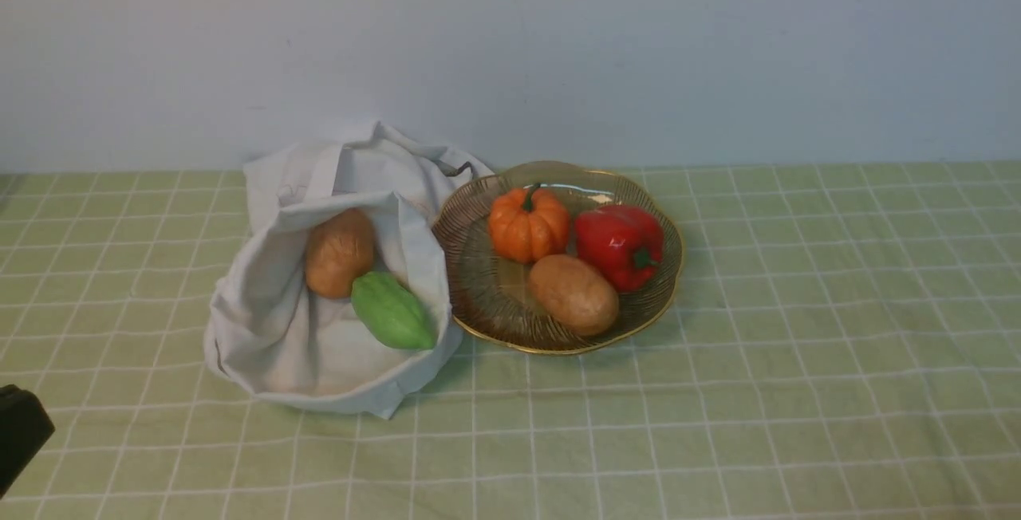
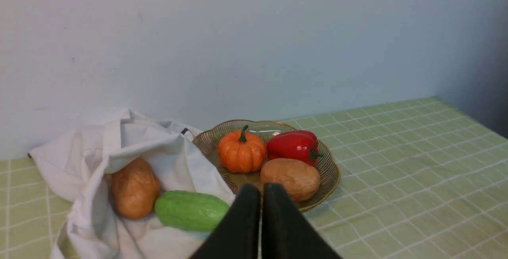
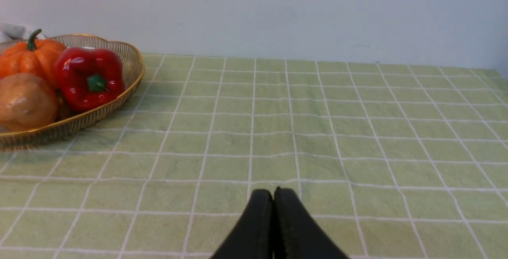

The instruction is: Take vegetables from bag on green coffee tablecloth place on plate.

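Note:
The off-white bag (image 1: 279,344) lies open on the green tablecloth (image 1: 798,344), left of the plate (image 1: 654,309). Inside it rest a brown potato (image 1: 339,253) and a light green gourd (image 1: 392,311). On the amber plate sit a second potato (image 1: 573,293), an orange pumpkin (image 1: 528,223) and a red pepper (image 1: 620,244). My left gripper (image 2: 261,189) is shut and empty, held back from the bag (image 2: 79,155) and gourd (image 2: 190,210). Only a dark corner of the left arm (image 1: 20,432) shows in the front view. My right gripper (image 3: 274,192) is shut and empty over bare cloth, to the right of the plate (image 3: 99,116).
A plain pale wall (image 1: 510,49) rises just behind the bag and plate. The checked cloth stretches wide to the right of the plate and along the front.

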